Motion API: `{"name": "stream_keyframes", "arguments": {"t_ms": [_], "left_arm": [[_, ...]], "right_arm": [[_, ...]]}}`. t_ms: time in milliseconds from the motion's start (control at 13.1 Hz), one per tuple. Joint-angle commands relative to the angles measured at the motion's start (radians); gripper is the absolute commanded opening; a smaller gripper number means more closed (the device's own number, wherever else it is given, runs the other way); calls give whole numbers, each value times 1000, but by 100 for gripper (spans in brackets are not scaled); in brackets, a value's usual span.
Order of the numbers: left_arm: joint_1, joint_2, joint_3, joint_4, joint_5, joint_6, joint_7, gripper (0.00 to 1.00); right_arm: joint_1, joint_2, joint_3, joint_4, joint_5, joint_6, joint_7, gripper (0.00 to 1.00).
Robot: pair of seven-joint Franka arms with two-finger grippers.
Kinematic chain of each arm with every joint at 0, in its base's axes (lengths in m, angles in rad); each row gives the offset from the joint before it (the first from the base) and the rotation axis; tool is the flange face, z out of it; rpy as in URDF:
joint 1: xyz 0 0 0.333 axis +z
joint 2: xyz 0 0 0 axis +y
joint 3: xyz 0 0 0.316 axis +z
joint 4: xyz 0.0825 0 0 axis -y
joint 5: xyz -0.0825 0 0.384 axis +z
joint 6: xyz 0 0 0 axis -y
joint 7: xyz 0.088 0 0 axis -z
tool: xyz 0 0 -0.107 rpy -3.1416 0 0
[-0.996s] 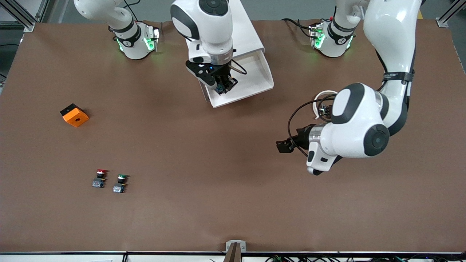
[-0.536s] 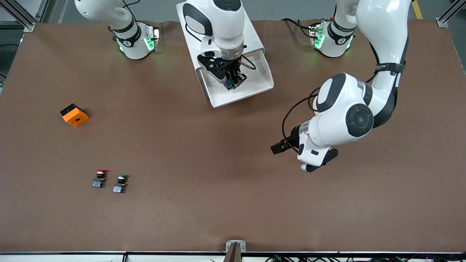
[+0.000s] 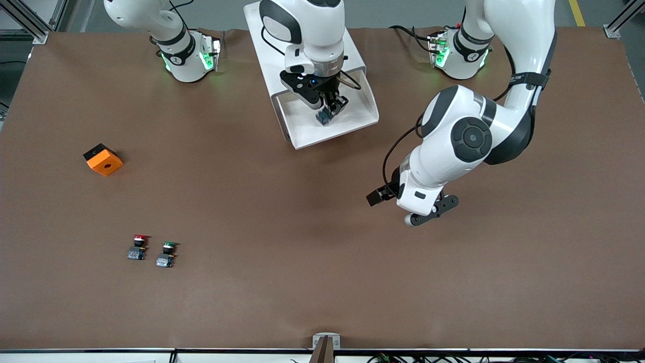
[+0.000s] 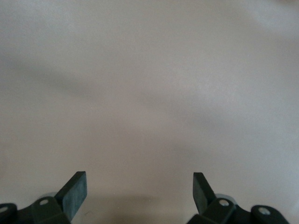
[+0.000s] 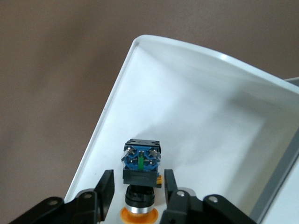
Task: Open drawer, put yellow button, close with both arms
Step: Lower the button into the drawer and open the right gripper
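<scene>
The white cabinet point(image 3: 353, 53) stands at the robots' edge of the table with its top drawer point(image 3: 302, 142) pulled out; the drawer's white wall also shows in the right wrist view point(image 5: 117, 93). My right gripper point(image 3: 328, 108) is above the drawer. The yellow button point(image 3: 322, 118) sits between its fingers point(image 5: 138, 174), cap toward the palm and blue base point(image 5: 141, 158) outward. The fingers stand apart with a small gap on each side of it. My left gripper point(image 3: 433, 212) is open and empty over bare table point(image 4: 149, 93), nearer the front camera than the drawer.
An orange block point(image 3: 103, 159) lies toward the right arm's end of the table. A red-capped pushbutton point(image 3: 137, 247) and a green-capped pushbutton point(image 3: 167, 253) stand side by side nearer the front camera.
My right gripper has carried the yellow button from the drawer's edge to over its middle. My left arm has swung in toward the middle of the table.
</scene>
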Motion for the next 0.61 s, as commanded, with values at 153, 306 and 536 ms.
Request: {"name": "stream_keyframes", "arguments": {"t_ms": [153, 306, 536], "left_arm": [[-29, -89, 2, -152, 22, 110, -96, 100], [-52, -92, 2, -161, 25, 110, -142, 100], [-101, -104, 2, -192, 50, 110, -194, 100]], "right_arm": [[-16, 16, -15, 97, -13, -41, -72, 100], [-68, 16, -16, 172, -7, -149, -205, 100], [-186, -2, -18, 252, 13, -307, -512, 100]]}}
